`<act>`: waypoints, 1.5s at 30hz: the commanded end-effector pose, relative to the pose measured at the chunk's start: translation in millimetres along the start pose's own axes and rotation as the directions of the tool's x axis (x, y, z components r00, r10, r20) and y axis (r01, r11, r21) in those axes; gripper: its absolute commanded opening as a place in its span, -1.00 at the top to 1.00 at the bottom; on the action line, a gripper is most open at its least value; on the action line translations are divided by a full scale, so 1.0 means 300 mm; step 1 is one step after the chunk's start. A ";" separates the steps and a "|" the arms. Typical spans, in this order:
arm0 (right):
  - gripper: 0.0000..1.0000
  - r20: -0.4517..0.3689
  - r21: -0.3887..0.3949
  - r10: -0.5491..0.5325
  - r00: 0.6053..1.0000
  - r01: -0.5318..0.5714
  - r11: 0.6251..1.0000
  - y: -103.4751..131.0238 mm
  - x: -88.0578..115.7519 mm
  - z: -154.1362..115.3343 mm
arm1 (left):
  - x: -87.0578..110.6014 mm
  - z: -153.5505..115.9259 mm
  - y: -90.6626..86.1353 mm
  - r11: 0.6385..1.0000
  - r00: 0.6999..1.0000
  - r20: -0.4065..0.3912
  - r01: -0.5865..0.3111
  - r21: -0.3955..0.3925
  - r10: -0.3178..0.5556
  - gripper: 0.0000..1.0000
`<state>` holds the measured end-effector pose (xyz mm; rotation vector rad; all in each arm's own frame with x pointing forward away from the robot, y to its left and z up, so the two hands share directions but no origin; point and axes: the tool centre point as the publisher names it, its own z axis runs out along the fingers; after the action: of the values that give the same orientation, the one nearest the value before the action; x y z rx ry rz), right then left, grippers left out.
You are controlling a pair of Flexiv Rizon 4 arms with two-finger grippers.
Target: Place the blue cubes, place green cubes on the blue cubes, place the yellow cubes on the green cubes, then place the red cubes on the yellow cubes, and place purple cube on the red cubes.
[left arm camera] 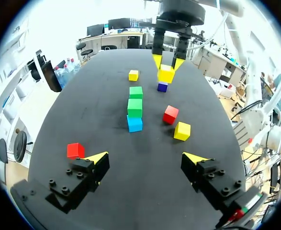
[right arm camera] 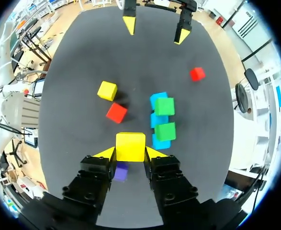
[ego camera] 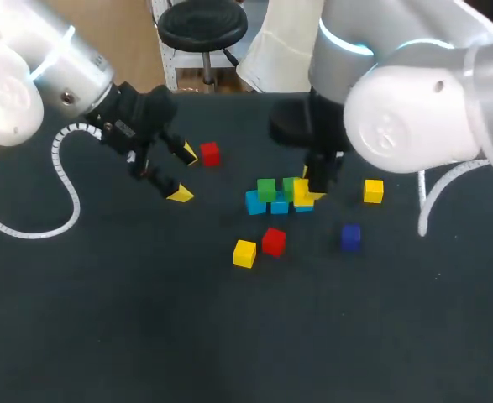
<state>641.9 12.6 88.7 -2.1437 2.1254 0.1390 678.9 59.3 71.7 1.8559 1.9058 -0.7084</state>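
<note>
Right tool (right arm camera: pixel 130 153) around yellow cube (right arm camera: pixel 130 145)

Matt dark desk, smooth bright cubes, glossy arm shells

The black desk (ego camera: pixel 103 336) looks matt and faintly speckled, like felt or a rubber mat. The small yellow cube (right arm camera: pixel 130 146) and the small red cube (right arm camera: pixel 117 112) have smooth, even faces; plastic or painted wood, I cannot tell. The left arm (ego camera: pixel 61 63) shows glossy white shells and brushed silver metal. The left gripper (left arm camera: pixel 146 156) is matt black with yellow, plastic-looking jaws.
</note>
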 end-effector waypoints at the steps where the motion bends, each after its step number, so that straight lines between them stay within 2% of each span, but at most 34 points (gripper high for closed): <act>1: 1.00 -0.007 0.004 -0.013 1.000 0.013 1.000 -0.031 -0.028 0.016 | 0.004 0.000 -0.001 1.000 1.000 0.002 -0.003 -0.001 0.003 -1.00; 12: 1.00 -0.023 0.030 -0.062 0.998 0.062 0.998 -0.085 -0.080 0.034 | 0.004 0.000 -0.001 1.000 1.000 0.002 -0.003 -0.001 0.003 -1.00; 21: 1.00 -0.008 0.041 -0.054 0.999 0.054 0.998 -0.120 -0.073 0.070 | 0.004 0.000 -0.001 1.000 1.000 0.002 -0.003 -0.001 0.003 -1.00; 45: 1.00 0.008 0.065 -0.055 0.998 0.054 0.996 -0.159 -0.073 0.096 | 0.004 0.000 -0.001 1.000 1.000 0.002 -0.003 -0.001 0.003 -1.00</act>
<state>688.4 38.2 65.8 -2.1556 2.0366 0.0727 678.9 59.3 71.8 1.8559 1.9059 -0.7083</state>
